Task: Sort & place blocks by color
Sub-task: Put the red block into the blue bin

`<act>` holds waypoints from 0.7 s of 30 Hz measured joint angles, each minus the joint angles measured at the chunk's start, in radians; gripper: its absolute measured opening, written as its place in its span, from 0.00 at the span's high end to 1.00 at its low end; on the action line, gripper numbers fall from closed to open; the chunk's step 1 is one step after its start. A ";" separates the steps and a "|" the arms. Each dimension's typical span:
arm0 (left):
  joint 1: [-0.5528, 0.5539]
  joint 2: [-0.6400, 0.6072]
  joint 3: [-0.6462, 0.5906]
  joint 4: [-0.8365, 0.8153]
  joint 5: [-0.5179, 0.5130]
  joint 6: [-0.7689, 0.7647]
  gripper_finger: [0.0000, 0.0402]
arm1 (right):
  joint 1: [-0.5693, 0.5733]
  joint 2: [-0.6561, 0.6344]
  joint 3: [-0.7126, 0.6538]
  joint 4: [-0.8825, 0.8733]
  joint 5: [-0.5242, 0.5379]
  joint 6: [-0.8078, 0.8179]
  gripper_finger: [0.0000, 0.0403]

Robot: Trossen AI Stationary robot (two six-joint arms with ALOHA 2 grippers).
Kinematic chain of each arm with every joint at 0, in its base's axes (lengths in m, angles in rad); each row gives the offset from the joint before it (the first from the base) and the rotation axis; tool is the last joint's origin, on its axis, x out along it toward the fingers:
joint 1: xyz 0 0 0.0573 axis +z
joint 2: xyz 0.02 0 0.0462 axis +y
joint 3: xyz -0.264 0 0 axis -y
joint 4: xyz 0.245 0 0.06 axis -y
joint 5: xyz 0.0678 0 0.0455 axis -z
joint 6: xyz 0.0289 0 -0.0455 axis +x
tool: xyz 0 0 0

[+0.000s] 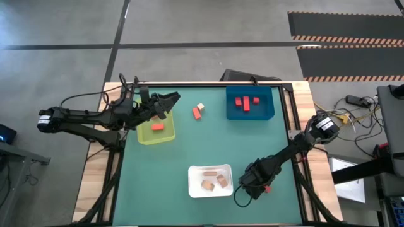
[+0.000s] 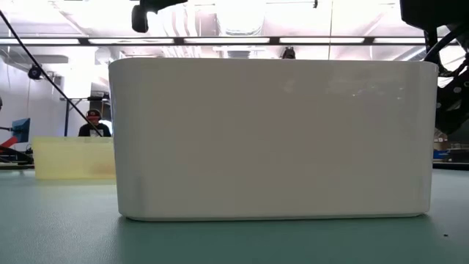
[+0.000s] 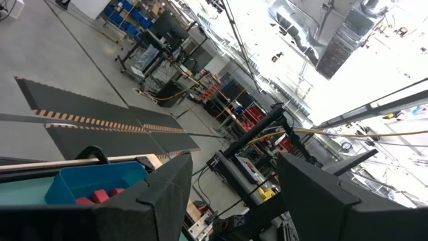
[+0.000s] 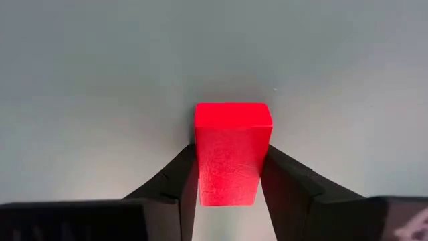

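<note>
Low view: white tray [image 2: 271, 139] fills the frame and hides the tabletop behind it. Yellow-green tray [image 2: 73, 158] half covered by it. Right wrist view: red block [image 4: 231, 157] lower end visible between the jaws. Left wrist view: blue tray [image 3: 93, 182] partly behind a finger.

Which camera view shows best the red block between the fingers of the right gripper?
The right wrist view: the red block fills the middle, both fingers against its sides. The high view shows only a red speck at the right gripper, beside the white tray. The low and left wrist views do not show it.
</note>
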 joint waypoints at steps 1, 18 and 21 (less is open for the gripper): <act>0.000 0.000 0.000 0.000 0.000 0.000 0.49 | 0.000 0.000 0.000 0.000 0.000 0.000 0.70; 0.000 0.000 0.000 0.000 0.000 0.000 0.49 | -0.049 -0.125 0.021 -0.144 0.000 0.006 0.69; 0.000 0.000 0.000 0.000 0.000 0.000 0.49 | -0.095 -0.182 0.026 -0.171 0.000 -0.017 0.69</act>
